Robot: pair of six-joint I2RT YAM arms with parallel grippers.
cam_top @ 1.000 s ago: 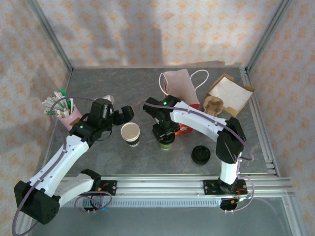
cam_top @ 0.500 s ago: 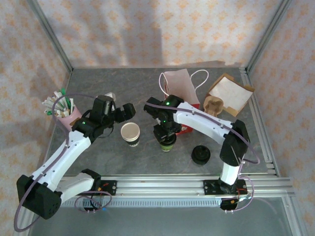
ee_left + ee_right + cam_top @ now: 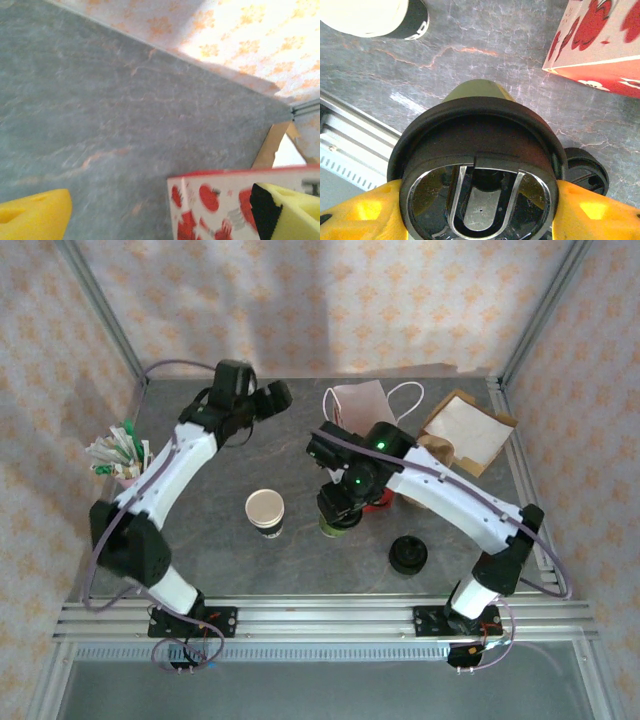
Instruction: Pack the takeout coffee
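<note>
Glossy black plastic lid gleaming on the takeout coffee, marbled grey tabletop looking smooth and matt, bag showing matt printed paper.

This is a robot test cell in a lab, staged as a café counter. Aluminium posts and patterned walls box in a grey stone-look table. Two arms are bolted to a rail at its near edge. The props are takeout goods: bag, lidded cup, open cup, lids, cup tray and sachets.
</note>
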